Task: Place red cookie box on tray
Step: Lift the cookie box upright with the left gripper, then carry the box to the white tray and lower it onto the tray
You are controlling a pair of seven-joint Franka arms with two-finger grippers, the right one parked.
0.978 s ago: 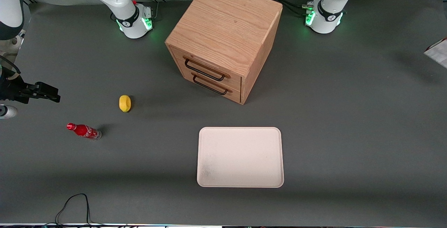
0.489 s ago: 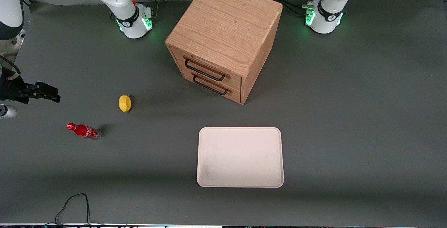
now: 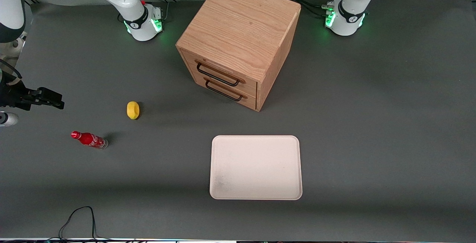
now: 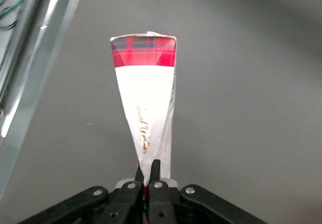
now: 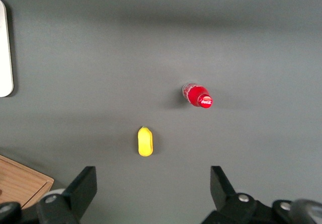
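Red tartan band on white cookie box (image 4: 147, 108), cream tray (image 3: 256, 167)

Grey table (image 3: 372, 131) carries wooden cabinet (image 3: 238, 42), tray (image 3: 256, 167) nearer the camera, yellow fruit (image 3: 132, 109) and red cola bottle (image 3: 89, 139) toward the parked arm's end. Gripper (image 4: 147, 171) pinches red cookie box (image 4: 146, 98) above the table.

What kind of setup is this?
Likely a robot lab bench: grey mat with arm bases, wooden cabinet, tray. The gripper holds the red cookie box.
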